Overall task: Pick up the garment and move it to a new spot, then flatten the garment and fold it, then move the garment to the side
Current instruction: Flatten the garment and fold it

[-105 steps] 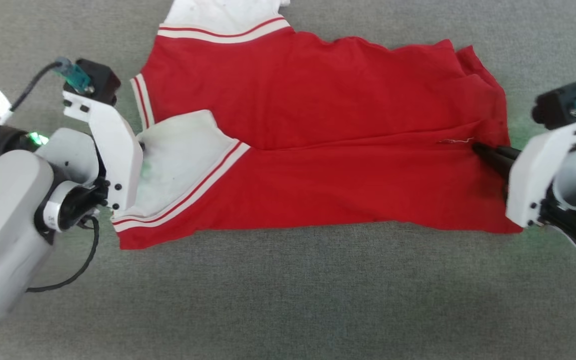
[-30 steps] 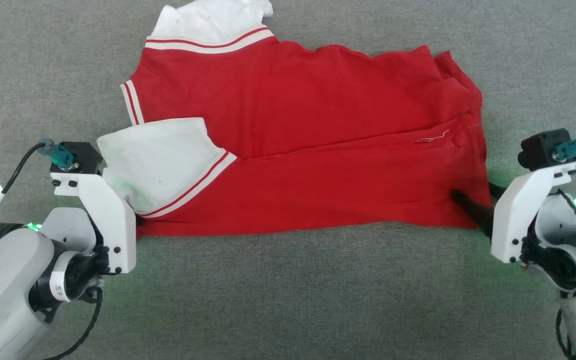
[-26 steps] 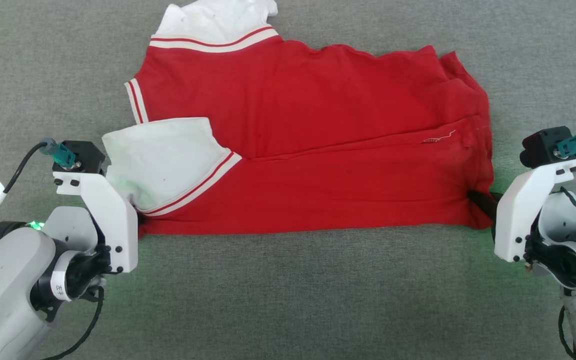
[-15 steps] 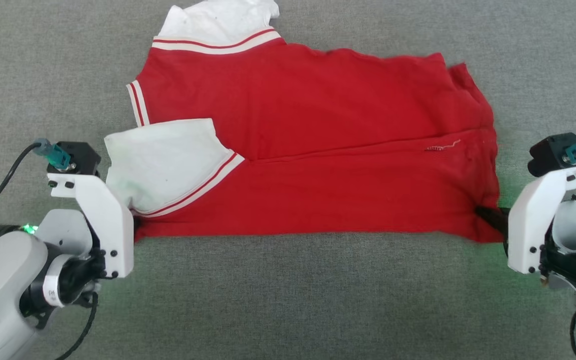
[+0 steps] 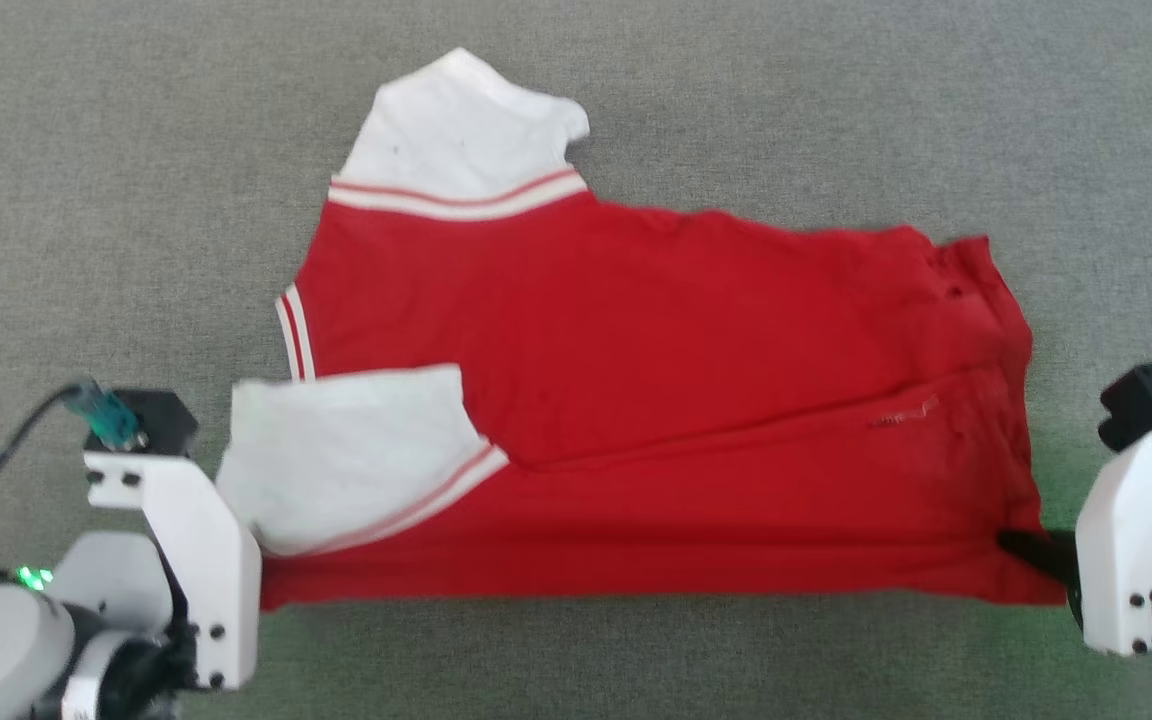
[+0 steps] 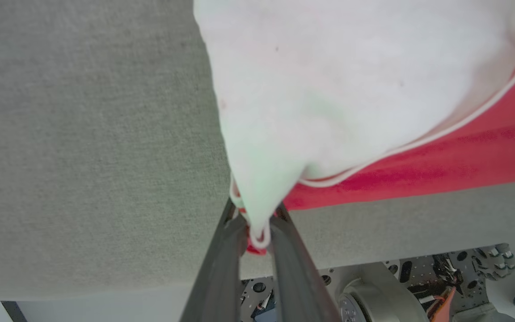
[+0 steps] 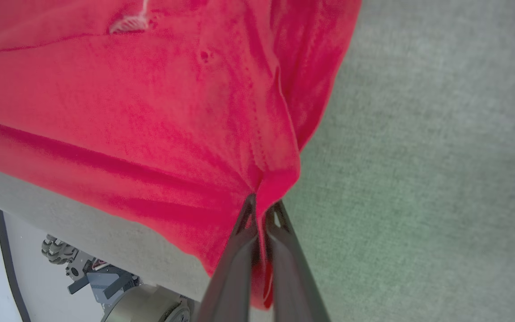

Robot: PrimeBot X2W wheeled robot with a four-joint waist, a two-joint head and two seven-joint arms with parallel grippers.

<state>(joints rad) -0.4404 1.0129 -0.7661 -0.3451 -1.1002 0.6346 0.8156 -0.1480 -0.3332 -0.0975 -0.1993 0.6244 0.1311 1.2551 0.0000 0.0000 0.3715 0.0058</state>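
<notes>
Left end effector [image 6: 255,223] at the head view's lower left and right end effector [image 7: 261,210] at its lower right stand wide apart, each with its two dark fingers pinched closed on a corner of the garment [image 5: 636,400].

the garment [image 5: 656,380] lies lengthwise across the desk [image 5: 86,150], close to its near edge. one sleeve [image 5: 456,130] points toward the far edge and the other sleeve [image 5: 346,455] lies on the body at its left end. the left gripper [image 6: 255,232] pinches the near left corner, the right gripper [image 7: 259,219] the near right.
</notes>
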